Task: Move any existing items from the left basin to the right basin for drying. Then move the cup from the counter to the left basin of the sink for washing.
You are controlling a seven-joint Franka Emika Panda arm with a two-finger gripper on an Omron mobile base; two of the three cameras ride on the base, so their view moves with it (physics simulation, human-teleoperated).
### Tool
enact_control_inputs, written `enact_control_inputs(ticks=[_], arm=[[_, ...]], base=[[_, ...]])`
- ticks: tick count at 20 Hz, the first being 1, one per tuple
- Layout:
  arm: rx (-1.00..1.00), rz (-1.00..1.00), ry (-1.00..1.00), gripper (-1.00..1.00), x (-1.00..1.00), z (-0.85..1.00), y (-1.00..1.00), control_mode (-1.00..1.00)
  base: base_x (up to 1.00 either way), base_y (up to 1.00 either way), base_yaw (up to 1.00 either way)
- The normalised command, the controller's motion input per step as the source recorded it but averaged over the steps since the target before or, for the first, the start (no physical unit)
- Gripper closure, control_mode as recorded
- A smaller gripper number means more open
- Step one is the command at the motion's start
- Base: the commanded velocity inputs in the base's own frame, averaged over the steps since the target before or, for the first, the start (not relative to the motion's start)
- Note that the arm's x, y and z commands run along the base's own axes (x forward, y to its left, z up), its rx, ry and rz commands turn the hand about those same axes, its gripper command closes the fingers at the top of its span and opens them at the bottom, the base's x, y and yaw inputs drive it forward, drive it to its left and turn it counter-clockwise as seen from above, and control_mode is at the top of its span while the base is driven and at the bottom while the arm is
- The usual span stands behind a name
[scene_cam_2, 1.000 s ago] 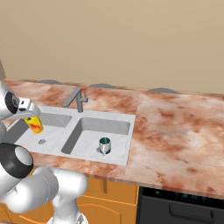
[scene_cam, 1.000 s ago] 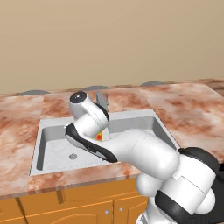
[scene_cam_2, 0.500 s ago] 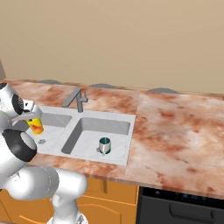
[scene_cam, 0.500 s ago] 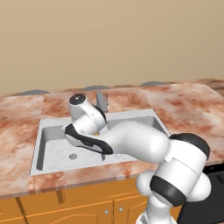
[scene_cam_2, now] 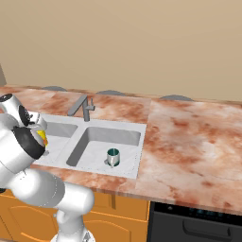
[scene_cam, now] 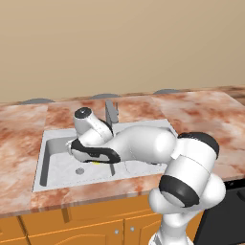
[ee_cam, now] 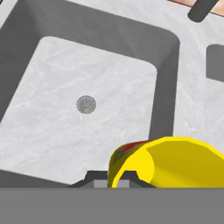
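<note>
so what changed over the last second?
The hand carried the yellow cup further left and lower, from near the divider to over the left basin, and it is still held. The teal-lined mug stayed put in the right basin; the faucet is unchanged.

Item count: one sink (scene_cam_2: 137,130) comprising two basins, the left basin (ee_cam: 57,131) and the right basin (scene_cam_2: 94,158), with one drain (ee_cam: 86,104) visible in the left basin. One faucet (scene_cam_2: 81,107) is fitted. Vessels total two: one yellow cup (ee_cam: 170,162) and one teal-lined mug (scene_cam_2: 113,156).
</note>
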Motion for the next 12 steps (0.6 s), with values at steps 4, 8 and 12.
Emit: enact_control_inputs(ticks=[4,8,12], arm=[[0.0,0.03,0.02,1.0,0.11,-0.29,0.09,-1.0],[0.0,0.03,0.02,1.0,0.11,-0.26,0.09,-1.0],[0.0,0.03,0.01,1.0,0.11,-0.27,0.08,-1.0]], base=[[0.0,0.0,0.0],[0.0,0.0,0.0],[0.0,0.0,0.0]])
